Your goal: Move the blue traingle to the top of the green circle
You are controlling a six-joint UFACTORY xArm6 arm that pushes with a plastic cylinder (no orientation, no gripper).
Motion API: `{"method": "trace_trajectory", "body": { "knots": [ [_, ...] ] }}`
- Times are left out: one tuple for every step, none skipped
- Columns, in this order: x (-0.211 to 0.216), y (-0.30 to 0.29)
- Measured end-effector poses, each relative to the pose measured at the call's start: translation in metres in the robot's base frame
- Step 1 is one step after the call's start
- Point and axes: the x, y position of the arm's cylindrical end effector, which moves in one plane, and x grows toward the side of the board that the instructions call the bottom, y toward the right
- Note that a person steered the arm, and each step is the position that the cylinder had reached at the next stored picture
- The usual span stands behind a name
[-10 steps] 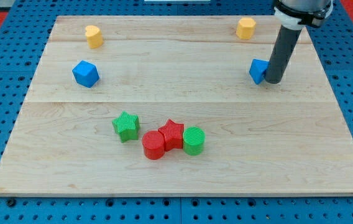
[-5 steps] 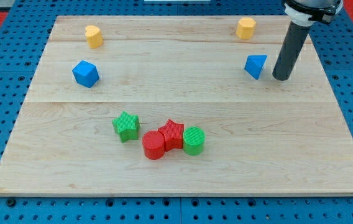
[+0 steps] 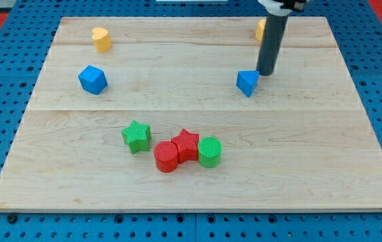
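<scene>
Right of the board's (image 3: 56,195) centre, toward the top edge, my tip (image 3: 266,72) stands just beside the blue triangle (image 3: 247,83), at its upper right. There is no claw, only the rod. The green circle (image 3: 210,151) sits well below, nearer the bottom edge, touching the red star (image 3: 186,144).

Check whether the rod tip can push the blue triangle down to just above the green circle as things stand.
Probably yes: my tip sits at the blue triangle's upper right, and bare board lies between it and the green circle.
</scene>
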Motion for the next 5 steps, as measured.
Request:
{"method": "trace_trajectory", "body": {
  "knots": [
    [0.037,-0.02],
    [0.01,-0.126],
    [0.012,-0.132],
    [0.015,-0.226],
    [0.022,-0.315]
  ]
}}
